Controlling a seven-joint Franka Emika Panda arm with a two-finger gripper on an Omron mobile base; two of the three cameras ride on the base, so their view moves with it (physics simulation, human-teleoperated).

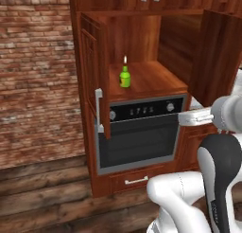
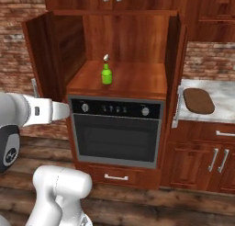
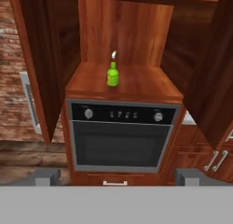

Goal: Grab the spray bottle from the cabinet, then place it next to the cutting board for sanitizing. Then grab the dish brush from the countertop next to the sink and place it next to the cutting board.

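Observation:
The lime-green spray bottle stands upright on the wooden shelf inside the cabinet, whose doors both hang open. My gripper is open and holds nothing; its fingertips stand far apart, well short of the bottle and below shelf level, in front of the oven. The dark brown cutting board lies flat on the marble countertop to the right of the cabinet. The dish brush and the sink are out of view.
A black built-in oven sits directly under the shelf, with a drawer below it. The left cabinet door and the right door swing out on either side. A brick wall lies to the left.

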